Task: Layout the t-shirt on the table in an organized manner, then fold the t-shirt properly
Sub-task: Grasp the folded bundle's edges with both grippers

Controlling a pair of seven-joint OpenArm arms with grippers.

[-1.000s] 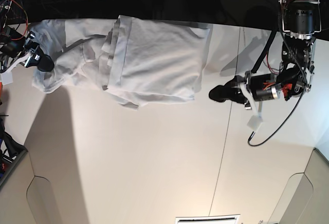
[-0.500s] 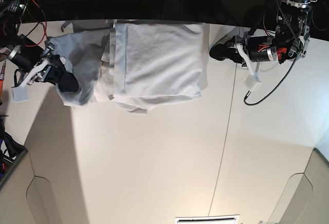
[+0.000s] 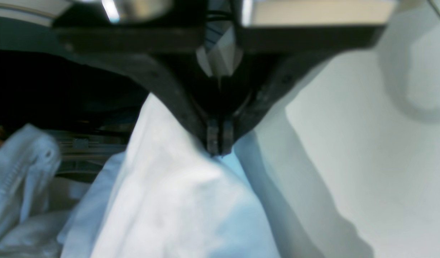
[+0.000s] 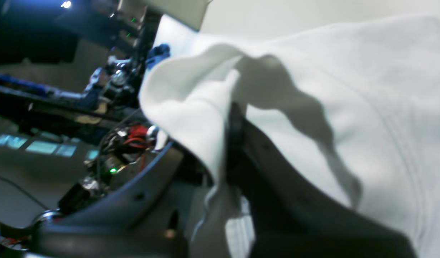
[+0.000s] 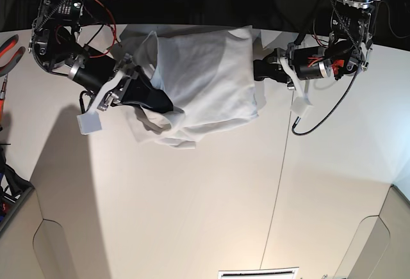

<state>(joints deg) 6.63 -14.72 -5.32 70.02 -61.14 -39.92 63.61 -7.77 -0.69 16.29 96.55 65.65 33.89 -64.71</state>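
The t-shirt (image 5: 205,80) lies bunched in the upper centre of the base view, on the far part of the table (image 5: 211,208) and close to its dark back edge. It is not lying flat: the cloth is doubled over itself, with a loose fold hanging toward the lower left of the heap.

The right gripper (image 5: 157,102) sits at the left edge of the cloth in the base view. In the right wrist view its fingers (image 4: 234,143) are pressed together on a fold of fabric that drapes over them, so this side is held in order to carry it across.

The left gripper (image 5: 259,71) sits at the right edge of the cloth, upper right of centre. In the left wrist view its fingers (image 3: 213,138) are closed tight, tips meeting at a peak of white cloth; the picture is soft, so a pinch on the hem is likely but not certain (the fabric does rise to a point there).

Holding two opposite edges appears intended to let the arms come together and fold the shirt over. Judgement: folding is under way.
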